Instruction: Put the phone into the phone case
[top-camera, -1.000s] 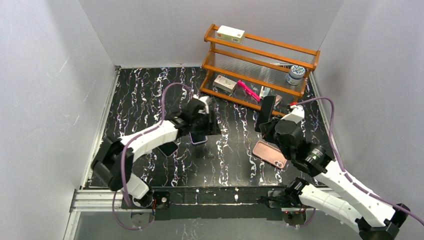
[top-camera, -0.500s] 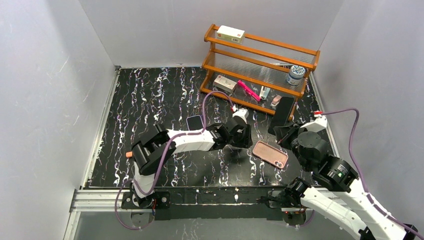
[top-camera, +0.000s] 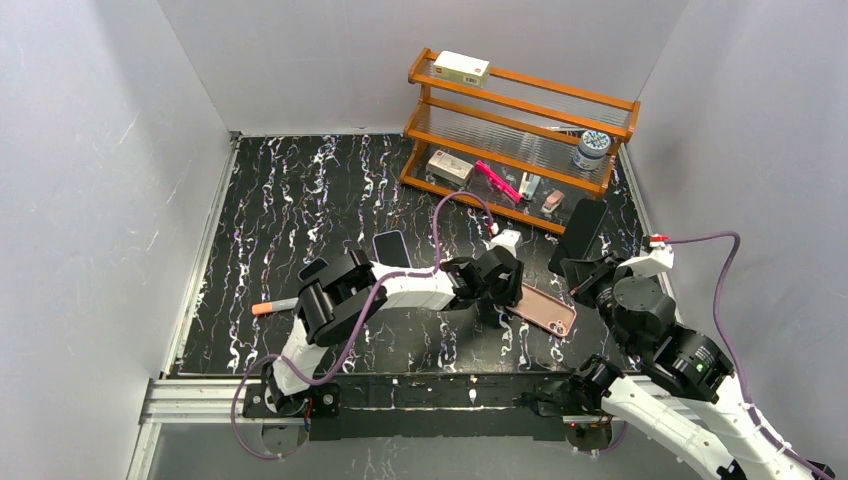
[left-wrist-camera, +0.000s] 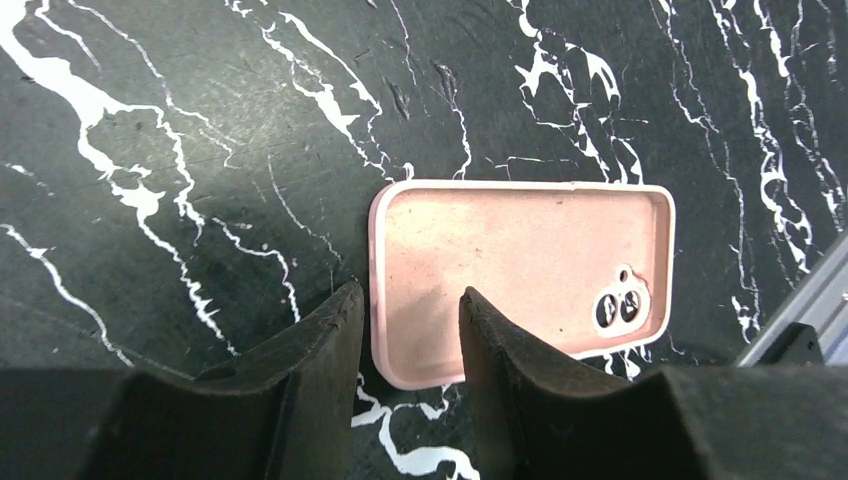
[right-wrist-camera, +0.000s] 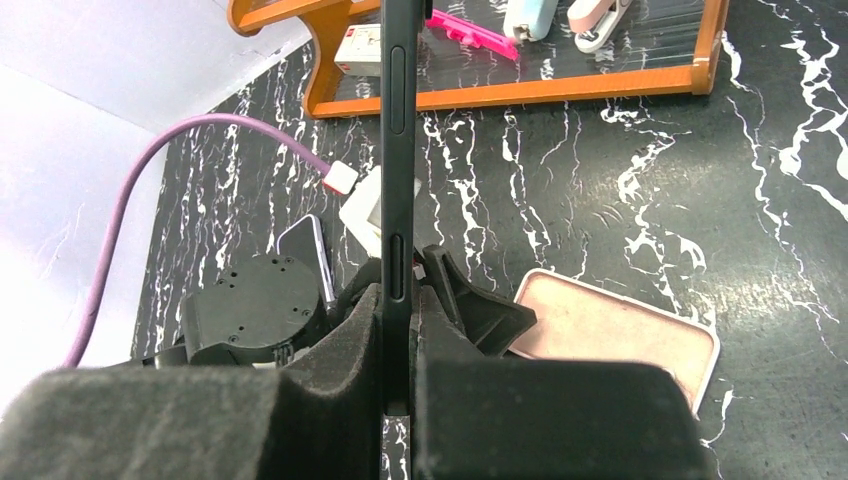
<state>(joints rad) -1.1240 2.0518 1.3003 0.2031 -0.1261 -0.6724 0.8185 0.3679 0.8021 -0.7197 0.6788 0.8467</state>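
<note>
None of the fitting done yet: phone and case apart, whole insertion left. Clenched on the black phone (right-wrist-camera: 398, 120) with the right gripper (right-wrist-camera: 400, 295), edge-on, upright, raised near the wooden rack (right-wrist-camera: 520, 92). Astride one short end wall of the pink phone case (left-wrist-camera: 520, 265) with the left gripper (left-wrist-camera: 408, 295), jaws part open, not pinching. Case flat, hollow up, on the marbled table (left-wrist-camera: 150, 120).

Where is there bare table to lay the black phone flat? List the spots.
Widest: the far-left table, bordered by the left wall, back wall, rack and second phone. Smaller: the near strip between left arm and front rail. Crowded: around the case, with the left pincer at its end.
</note>
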